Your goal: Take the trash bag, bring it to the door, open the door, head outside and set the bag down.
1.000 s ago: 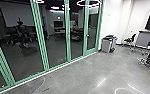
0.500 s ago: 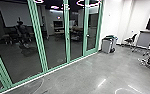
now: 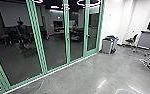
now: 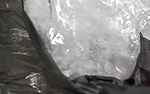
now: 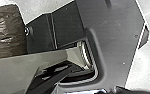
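Close up in the left wrist view: dark trash bag (image 4: 13, 47), pale crinkled plastic (image 4: 91, 37) between its folds. Jaws, left and right: spread unclear. Near white wall (image 3: 111, 23), grey bin (image 3: 106, 46); contents unreadable.

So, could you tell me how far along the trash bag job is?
Pickup looks done: the trash bag shows large in the left wrist view. Carrying seems in hand, with green-framed glass ahead. Opening the door, going outside and setting down remain: the head view shows an indoor room.
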`<state>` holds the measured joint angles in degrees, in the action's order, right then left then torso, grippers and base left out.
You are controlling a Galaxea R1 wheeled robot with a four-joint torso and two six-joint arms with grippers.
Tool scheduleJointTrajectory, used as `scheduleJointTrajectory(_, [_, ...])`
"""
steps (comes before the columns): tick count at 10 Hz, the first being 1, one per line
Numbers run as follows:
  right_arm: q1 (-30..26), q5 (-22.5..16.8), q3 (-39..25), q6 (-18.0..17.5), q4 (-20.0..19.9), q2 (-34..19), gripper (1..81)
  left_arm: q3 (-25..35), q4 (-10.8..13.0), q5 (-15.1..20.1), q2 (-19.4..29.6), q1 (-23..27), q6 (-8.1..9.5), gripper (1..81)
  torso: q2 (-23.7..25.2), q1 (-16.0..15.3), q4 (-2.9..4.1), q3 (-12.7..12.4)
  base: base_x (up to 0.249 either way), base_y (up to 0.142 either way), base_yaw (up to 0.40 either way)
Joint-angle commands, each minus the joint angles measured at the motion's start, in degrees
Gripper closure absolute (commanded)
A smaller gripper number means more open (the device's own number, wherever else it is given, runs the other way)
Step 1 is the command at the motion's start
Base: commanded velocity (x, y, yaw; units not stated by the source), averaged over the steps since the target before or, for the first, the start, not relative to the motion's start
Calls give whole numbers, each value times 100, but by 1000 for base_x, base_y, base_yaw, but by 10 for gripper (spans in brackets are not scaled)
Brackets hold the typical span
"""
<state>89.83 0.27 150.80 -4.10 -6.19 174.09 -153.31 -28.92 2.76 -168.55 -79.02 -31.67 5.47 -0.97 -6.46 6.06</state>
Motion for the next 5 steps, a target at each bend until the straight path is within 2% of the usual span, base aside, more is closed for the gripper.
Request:
scheduleJointTrajectory(1, [-242, -369, -52, 23, 22, 31, 10, 3, 18, 357, 58, 365, -40, 811, 0, 0, 0, 0, 133, 0, 0])
scheduleJointTrajectory(4, [-242, -370, -52, 23, 22, 31, 10, 3, 18, 357, 58, 373, -41, 811, 0, 0, 0, 0, 133, 0, 0])
scheduleJointTrajectory(5, [-233, -370, -52, 23, 22, 31, 10, 3, 18, 357, 49, 365, -41, 811, 0, 0, 0, 0, 132, -62, 0])
